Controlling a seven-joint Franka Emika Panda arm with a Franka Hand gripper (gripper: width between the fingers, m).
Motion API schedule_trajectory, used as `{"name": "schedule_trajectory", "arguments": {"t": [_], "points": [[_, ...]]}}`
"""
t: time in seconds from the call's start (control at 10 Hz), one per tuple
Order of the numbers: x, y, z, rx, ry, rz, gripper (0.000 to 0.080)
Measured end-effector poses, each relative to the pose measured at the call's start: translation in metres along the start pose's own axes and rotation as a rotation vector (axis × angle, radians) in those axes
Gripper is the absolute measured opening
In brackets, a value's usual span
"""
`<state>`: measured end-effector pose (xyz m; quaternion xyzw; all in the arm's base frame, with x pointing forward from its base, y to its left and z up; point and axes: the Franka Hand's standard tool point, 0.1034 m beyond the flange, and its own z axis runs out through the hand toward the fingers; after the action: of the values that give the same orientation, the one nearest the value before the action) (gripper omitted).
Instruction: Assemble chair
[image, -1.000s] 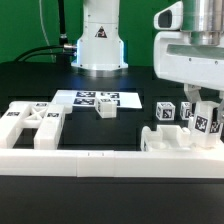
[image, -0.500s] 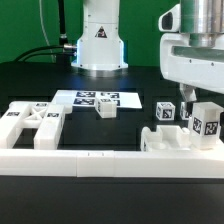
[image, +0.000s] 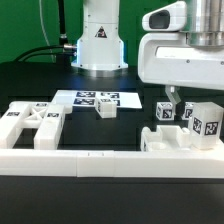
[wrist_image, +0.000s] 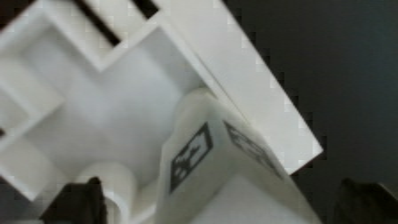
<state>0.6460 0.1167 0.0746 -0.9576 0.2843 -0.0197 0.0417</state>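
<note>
White matte chair pieces stood on the black desk (image: 30, 85). The jaws hung just above a cluster of them and looked spread: in the wrist view one dark fingertip (wrist_image: 80, 200) stood clear of the tagged block (wrist_image: 222, 160), with a strip of white showing between them, so nothing seemed pinched. In the exterior view that tagged block (image: 206, 122) stood upright between the open jaws. A small tagged cube (image: 165, 110) sat beside the one visible finger (image: 173, 95), and a notched piece (image: 172, 141) lay just in front of both. Well apart from the jaws lay an open frame piece (image: 30, 124). A little block (image: 107, 110) sat by the marker board (image: 95, 97), between the frame piece and the jaws. The long border rail (image: 90, 160) ran along the front.
</note>
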Motion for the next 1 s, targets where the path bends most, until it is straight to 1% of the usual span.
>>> {"name": "schedule_trajectory", "arguments": {"t": [0.1,0.3,0.4,0.5,0.6,0.7,0.9,1.0], "points": [[-0.0003,0.0004,-0.0001,-0.006,-0.011,-0.138,0.0649],[0.0010,-0.0005,-0.0014,-0.010,-0.022,-0.355,0.0649],[0.0010,-0.0005,-0.0015,-0.018,-0.020,-0.473,0.0649],[-0.0005,-0.0029,-0.0022,-0.027,-0.019,-0.522,0.0649],[0.0006,-0.0036,-0.0033,-0.042,-0.012,-0.610,0.0649],[0.0014,-0.0028,-0.0034,-0.045,-0.011,-0.649,0.0649],[0.0018,-0.0024,-0.0033,-0.045,-0.011,-0.667,0.0382],[0.0017,-0.0025,-0.0033,-0.045,-0.010,-0.638,0.0286]]}}
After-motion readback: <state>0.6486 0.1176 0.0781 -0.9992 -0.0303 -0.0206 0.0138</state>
